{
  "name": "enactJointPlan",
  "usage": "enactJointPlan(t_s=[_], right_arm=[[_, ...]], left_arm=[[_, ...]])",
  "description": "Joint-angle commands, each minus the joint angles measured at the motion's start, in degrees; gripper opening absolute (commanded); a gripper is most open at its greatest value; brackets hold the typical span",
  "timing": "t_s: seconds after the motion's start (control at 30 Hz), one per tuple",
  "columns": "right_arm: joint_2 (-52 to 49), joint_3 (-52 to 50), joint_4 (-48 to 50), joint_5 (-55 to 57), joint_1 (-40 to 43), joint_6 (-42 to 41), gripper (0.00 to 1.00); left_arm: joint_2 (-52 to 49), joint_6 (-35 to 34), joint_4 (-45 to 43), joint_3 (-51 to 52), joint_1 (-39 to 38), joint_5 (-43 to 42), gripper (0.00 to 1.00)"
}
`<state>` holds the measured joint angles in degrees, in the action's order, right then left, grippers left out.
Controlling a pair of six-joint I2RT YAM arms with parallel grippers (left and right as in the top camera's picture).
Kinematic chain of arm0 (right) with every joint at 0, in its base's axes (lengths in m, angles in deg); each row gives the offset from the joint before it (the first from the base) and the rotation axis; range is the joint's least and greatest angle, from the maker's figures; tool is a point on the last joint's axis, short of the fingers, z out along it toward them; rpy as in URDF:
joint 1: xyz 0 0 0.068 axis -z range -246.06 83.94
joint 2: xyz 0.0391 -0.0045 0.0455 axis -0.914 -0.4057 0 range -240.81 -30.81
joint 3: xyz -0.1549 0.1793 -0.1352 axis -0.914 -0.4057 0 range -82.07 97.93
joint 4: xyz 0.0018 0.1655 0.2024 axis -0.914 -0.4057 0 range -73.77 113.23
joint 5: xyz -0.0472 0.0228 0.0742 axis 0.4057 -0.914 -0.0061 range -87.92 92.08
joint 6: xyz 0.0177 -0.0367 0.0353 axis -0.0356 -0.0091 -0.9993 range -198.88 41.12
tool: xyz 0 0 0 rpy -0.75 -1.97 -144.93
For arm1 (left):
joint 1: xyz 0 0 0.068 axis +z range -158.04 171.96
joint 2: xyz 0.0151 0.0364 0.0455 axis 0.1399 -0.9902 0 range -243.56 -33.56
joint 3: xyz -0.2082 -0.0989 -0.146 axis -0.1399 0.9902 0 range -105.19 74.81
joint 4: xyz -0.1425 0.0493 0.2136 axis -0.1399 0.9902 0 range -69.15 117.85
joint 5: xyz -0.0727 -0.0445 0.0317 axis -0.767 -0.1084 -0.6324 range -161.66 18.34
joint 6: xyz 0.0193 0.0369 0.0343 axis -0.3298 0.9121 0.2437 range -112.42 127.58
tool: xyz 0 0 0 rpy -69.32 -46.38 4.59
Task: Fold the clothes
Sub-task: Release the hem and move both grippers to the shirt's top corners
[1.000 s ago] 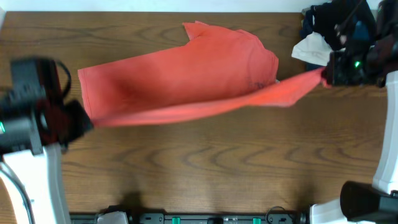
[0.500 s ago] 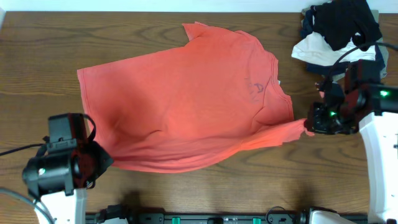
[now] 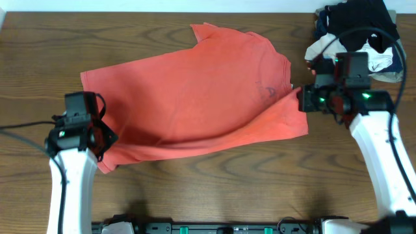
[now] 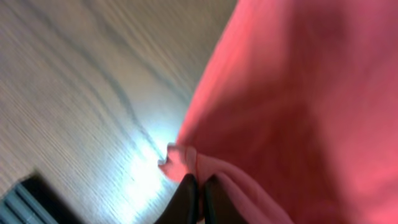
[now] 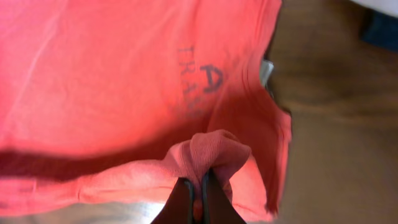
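Observation:
The salmon-red T-shirt [image 3: 188,91] lies spread on the wooden table, its near edge lifted into a fold. My left gripper [image 3: 103,138] is shut on the shirt's near left corner; in the left wrist view the fingers [image 4: 186,196] pinch a bunched bit of red cloth [image 4: 292,106] above the wood. My right gripper [image 3: 302,99] is shut on the shirt's right end. In the right wrist view it [image 5: 198,193] pinches a gathered lump of cloth [image 5: 214,149] below the shirt's dark print [image 5: 202,84].
A heap of black, white and navy garments [image 3: 354,29] sits at the far right corner, just behind my right arm. Bare wooden table [image 3: 214,188] lies along the near side, with a black rail at the front edge.
Both grippers have carried the shirt's near edge away from the front of the table, over the shirt. The right gripper moved left and back; the left moved back.

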<state>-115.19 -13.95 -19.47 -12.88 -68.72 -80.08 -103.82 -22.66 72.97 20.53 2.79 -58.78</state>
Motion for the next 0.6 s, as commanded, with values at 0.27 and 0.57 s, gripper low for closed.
enactJointPlan(t_s=[0.27, 0.57], right_arm=[[-16.1, 0.0, 16.5, 1.0, -1.2, -1.6, 0.01], [-18.3, 0.2, 18.4, -0.4, -1.2, -0.1, 0.76]], left_arm=[[-19.5, -0.5, -19.9, 0.6, 0.3, 7.4, 0.06], [-29.1, 0.1, -23.2, 0.6, 0.3, 7.4, 0.58]])
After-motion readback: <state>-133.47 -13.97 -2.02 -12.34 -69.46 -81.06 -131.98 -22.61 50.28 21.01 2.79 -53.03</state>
